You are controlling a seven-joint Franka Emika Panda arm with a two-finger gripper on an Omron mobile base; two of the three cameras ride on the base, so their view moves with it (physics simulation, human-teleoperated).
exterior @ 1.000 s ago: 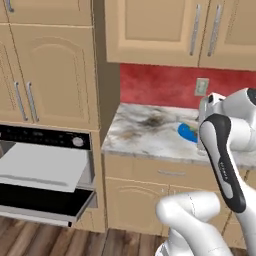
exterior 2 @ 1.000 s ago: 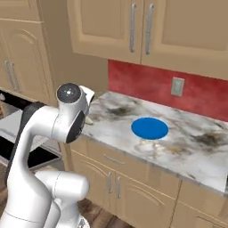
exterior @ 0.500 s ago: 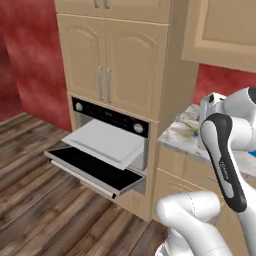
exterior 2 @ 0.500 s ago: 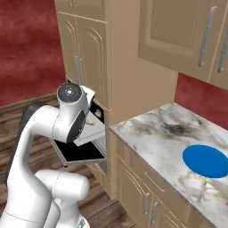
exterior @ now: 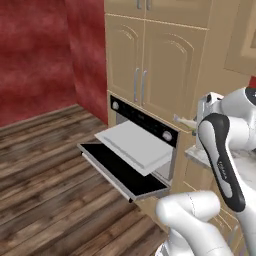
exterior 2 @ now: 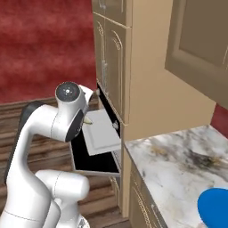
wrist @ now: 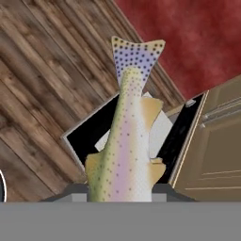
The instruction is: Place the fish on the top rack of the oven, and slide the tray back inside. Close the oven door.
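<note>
As your base swings left since a moment ago, the built-in oven [exterior: 142, 127] nears; your gripper [wrist: 120, 190] stays clamped on the speckled tan-and-silvery fish [wrist: 124, 141] above the pulled-out pale grey tray [exterior: 135, 146] and lowered black glass door [exterior: 122, 171].

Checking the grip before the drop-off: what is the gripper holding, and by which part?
The fish, held at its head end; the tail points away from the gripper. The jaws themselves are visible on either side of it.

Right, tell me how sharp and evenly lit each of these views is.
Hand view: the fish is close, large and crisp, its spots clear. Left base view: flat, even light, no glare on the black oven door; the tray reads plain pale grey. Right base view: soft edges, the blue plate cut by the frame.
</note>
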